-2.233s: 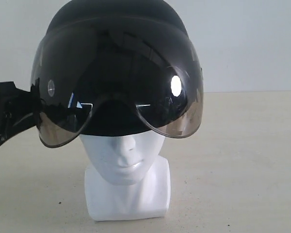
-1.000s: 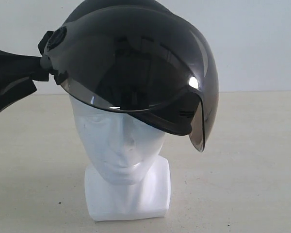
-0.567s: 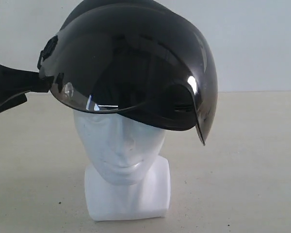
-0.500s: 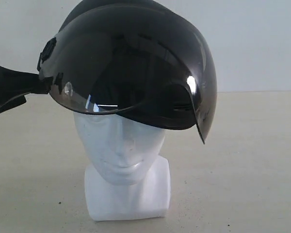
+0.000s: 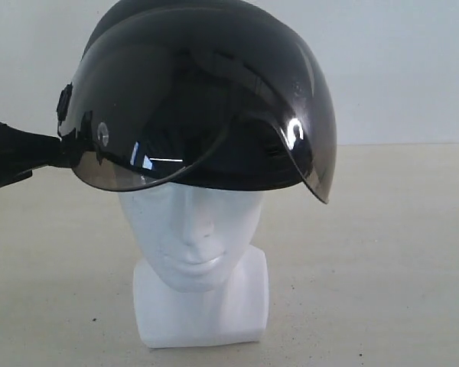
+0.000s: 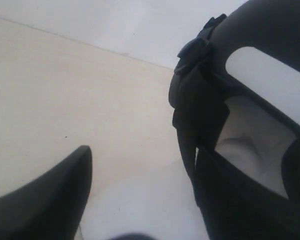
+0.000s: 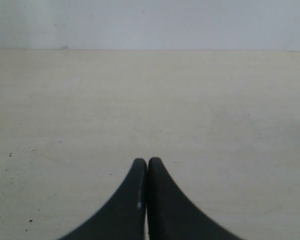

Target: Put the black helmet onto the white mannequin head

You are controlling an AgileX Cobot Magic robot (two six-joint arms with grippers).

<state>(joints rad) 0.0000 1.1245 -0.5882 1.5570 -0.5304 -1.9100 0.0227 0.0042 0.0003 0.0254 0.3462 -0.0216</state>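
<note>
The black helmet [image 5: 203, 84] sits over the crown of the white mannequin head [image 5: 191, 237], with its smoky visor covering the forehead and eyes; nose and lips show below. My left gripper [image 5: 50, 149] reaches in from the left and touches the helmet's side near the visor pivot. In the left wrist view my left gripper [image 6: 142, 152] is open wide. One finger [image 6: 55, 200] stands free and the other [image 6: 235, 200] lies against the helmet rim [image 6: 190, 110], with the white head [image 6: 250, 135] showing inside. My right gripper [image 7: 148, 162] is shut over bare table, holding nothing.
The mannequin's blocky neck base [image 5: 203, 313] stands on a beige tabletop [image 5: 382, 267], in front of a pale wall [image 5: 405, 69].
The helmet has levelled and turned on the head: its left edge dropped, its right visor edge rose. My left arm has sunk lower alongside it.
</note>
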